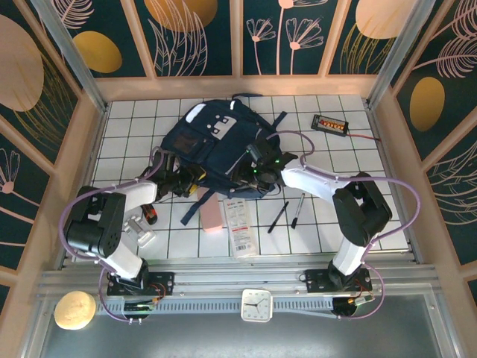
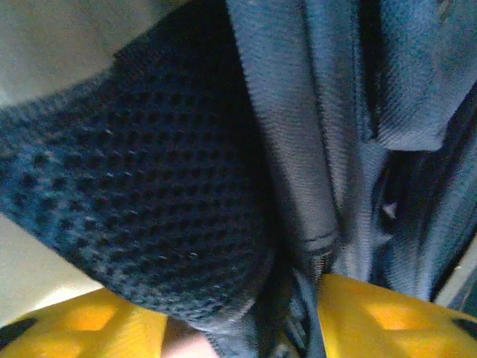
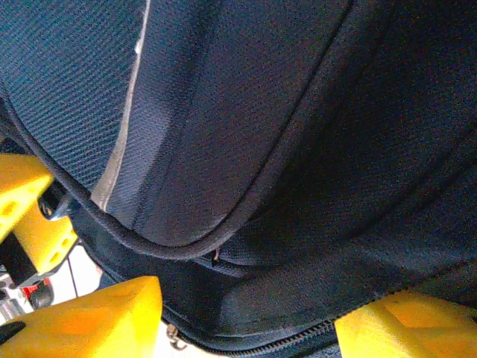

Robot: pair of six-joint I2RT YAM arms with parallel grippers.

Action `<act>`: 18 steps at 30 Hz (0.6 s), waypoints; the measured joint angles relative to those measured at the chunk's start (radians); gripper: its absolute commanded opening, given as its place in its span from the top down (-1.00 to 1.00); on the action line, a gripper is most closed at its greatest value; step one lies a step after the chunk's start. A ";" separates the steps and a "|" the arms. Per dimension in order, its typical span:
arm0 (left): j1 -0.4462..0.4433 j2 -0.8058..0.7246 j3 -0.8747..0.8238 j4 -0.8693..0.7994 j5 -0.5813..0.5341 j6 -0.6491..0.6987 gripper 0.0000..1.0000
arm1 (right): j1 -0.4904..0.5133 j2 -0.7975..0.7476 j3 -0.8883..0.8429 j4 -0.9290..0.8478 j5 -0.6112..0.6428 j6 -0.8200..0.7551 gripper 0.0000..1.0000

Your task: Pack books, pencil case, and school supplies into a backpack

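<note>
The navy backpack lies flat in the middle of the tiled table. My left gripper is at its near-left edge. In the left wrist view a dark mesh strap and blue fabric lie between the yellow fingers; I cannot tell whether they pinch it. My right gripper is at the near-right edge, and its fingers are wide open at the backpack's zippered edge, not holding it. The pink pencil case, the long white booklet and two dark pens lie on the tiles in front of the backpack.
A black box with orange lights and its cable sit at the back right. Wooden walls ring the table. On the near ledge are a small white clock and a round tan object.
</note>
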 measured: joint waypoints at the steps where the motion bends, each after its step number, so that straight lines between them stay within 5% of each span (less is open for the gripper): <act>1: 0.001 0.006 0.000 0.005 0.001 -0.006 0.64 | -0.004 0.000 0.003 -0.002 0.001 -0.003 -0.24; 4: 0.002 0.018 0.010 0.033 0.015 -0.018 1.00 | -0.015 0.000 0.010 -0.002 0.000 -0.011 -0.26; 18: -0.001 -0.018 0.217 -0.001 0.029 -0.084 1.00 | -0.021 -0.196 0.140 -0.169 0.098 -0.023 -0.55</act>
